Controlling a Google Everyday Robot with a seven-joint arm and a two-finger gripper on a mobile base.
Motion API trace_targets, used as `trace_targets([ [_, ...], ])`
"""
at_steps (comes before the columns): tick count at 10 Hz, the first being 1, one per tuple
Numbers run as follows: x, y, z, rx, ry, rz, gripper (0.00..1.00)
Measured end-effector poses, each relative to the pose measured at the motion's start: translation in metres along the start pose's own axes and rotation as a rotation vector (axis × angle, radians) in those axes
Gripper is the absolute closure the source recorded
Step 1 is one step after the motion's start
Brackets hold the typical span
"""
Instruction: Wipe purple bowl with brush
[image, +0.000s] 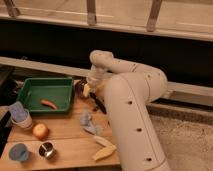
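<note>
The purple bowl (79, 88) is small and dark and sits on the wooden table just right of the green tray. My gripper (90, 84) hangs down from the white arm at the bowl's right rim. It seems shut on the brush: the pale cream head (86, 91) rests at the bowl's right edge. The black handle (98, 105) sticks out down and to the right over the table. The arm's bulk hides the table's right side.
The green tray (44, 80) holds an orange-red carrot-like piece (49, 104). Bluish cups (20, 115), an orange fruit (40, 131), a blue cup (19, 152), a metal cup (46, 149), a grey-blue cloth (89, 123) and pale yellow banana-like pieces (104, 148) lie on the table (65, 135).
</note>
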Motion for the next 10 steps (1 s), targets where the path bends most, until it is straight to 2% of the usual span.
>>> trace_targets([
  [2, 0.011, -0.019, -0.01, 0.033, 0.016, 0.044, 1.0],
  [5, -0.005, -0.029, -0.017, 0.052, 0.003, 0.042, 1.0],
  [8, -0.052, -0.002, -0.012, 0.042, -0.025, -0.038, 1.0],
  [10, -0.062, 0.018, -0.008, 0.027, -0.031, -0.091, 1.0],
])
